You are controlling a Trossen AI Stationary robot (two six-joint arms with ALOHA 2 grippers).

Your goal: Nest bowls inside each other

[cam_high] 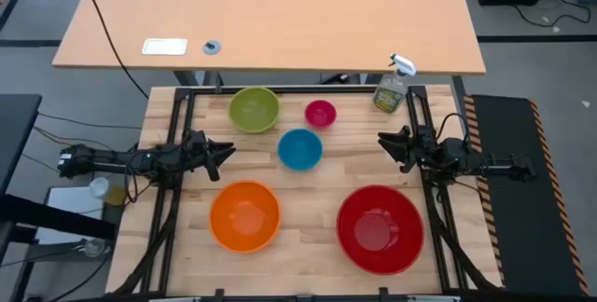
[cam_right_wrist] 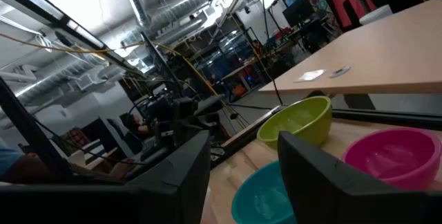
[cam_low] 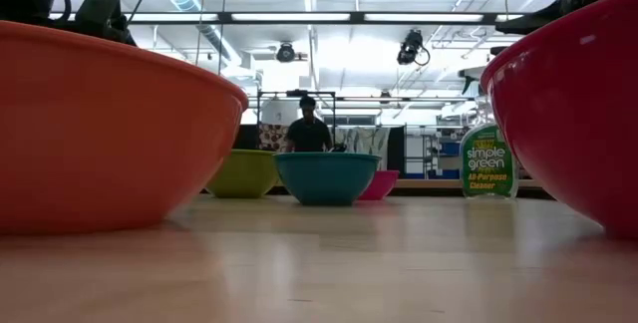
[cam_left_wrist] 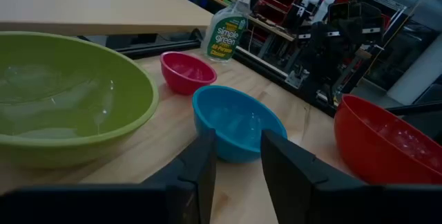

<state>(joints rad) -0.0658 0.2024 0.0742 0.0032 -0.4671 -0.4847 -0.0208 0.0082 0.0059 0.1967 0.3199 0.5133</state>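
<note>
Five bowls stand apart on the wooden table, each resting on its base: a large red bowl [cam_high: 380, 228] near right, an orange bowl [cam_high: 244, 214] near left, a lime green bowl [cam_high: 255, 109] far left, a small pink bowl [cam_high: 320, 113] beside it, and a blue bowl [cam_high: 299, 148] in the middle. My left gripper [cam_high: 227, 153] hovers at the left, open, pointing toward the blue bowl [cam_left_wrist: 237, 123]. My right gripper [cam_high: 383, 140] hovers at the right, open, pointing left toward the blue bowl [cam_right_wrist: 263, 195] and pink bowl [cam_right_wrist: 394, 156].
A clear spray bottle with a green label [cam_high: 392, 88] stands at the table's far right corner. A tan desk [cam_high: 270, 13] lies beyond the far edge. Black frame rails [cam_high: 173, 199] run along both sides. A person [cam_low: 309, 129] stands far behind the table.
</note>
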